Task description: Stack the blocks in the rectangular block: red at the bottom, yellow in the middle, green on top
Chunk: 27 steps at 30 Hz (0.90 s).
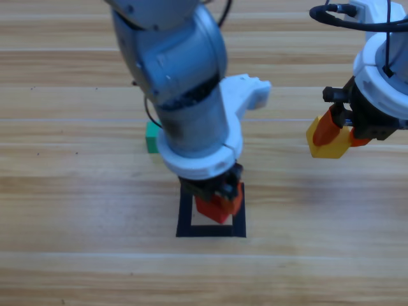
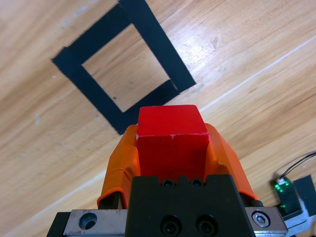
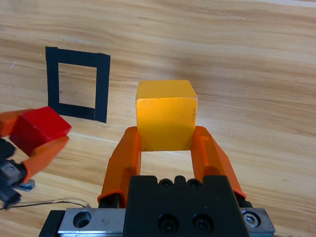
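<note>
So the left gripper has its jaws clamped on the red cube and is holding it up over the tape square. From the high view the cube looks like it's over the square's right half, but the left wrist view shows the square farther ahead of the cube with the wood clearly visible inside it, so the cube is still in the air and probably not centred yet.

The right gripper is parked well off to the right, jaws closed around the yellow cube, also lifted off the table. The green cube sits on the table behind the left arm, mostly hidden by it, just outside the square.

For this step, the left arm should line the red cube up with the middle of the hollow, not the tape, and square its faces to the tape edges before lowering. It should go straight down, let the cube touch flat, then open and lift out vertically so the jaws don't drag it. A centred, level red base matters since two more cubes go on top. The right arm seems best off waiting until the left clears, as both want the same spot.
</note>
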Each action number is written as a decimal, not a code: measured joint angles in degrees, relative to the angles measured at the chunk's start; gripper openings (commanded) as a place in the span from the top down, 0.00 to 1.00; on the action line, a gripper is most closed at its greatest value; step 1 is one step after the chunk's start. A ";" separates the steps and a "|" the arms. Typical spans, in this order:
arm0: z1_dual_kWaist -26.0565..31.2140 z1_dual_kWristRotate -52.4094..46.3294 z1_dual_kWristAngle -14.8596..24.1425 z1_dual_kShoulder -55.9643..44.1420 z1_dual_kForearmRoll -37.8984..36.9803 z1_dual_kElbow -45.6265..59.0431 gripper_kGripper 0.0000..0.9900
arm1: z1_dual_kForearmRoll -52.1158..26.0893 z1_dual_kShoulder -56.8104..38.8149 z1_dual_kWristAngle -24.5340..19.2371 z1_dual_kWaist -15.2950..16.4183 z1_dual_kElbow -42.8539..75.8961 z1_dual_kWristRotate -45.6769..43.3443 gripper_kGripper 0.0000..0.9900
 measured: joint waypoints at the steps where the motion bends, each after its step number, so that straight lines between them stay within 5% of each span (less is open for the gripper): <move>1: -0.33 -1.34 0.07 0.61 0.36 -0.59 1.00 | 0.00 0.00 0.00 0.00 0.02 0.00 1.00; 12: -1.25 -30.84 5.44 11.79 10.47 -15.05 1.00 | 0.00 0.01 -0.01 0.00 0.02 -0.01 1.00; 27: -1.12 -35.55 5.53 11.97 10.72 -15.18 1.00 | 0.00 0.63 -0.01 -0.01 0.02 -0.04 1.00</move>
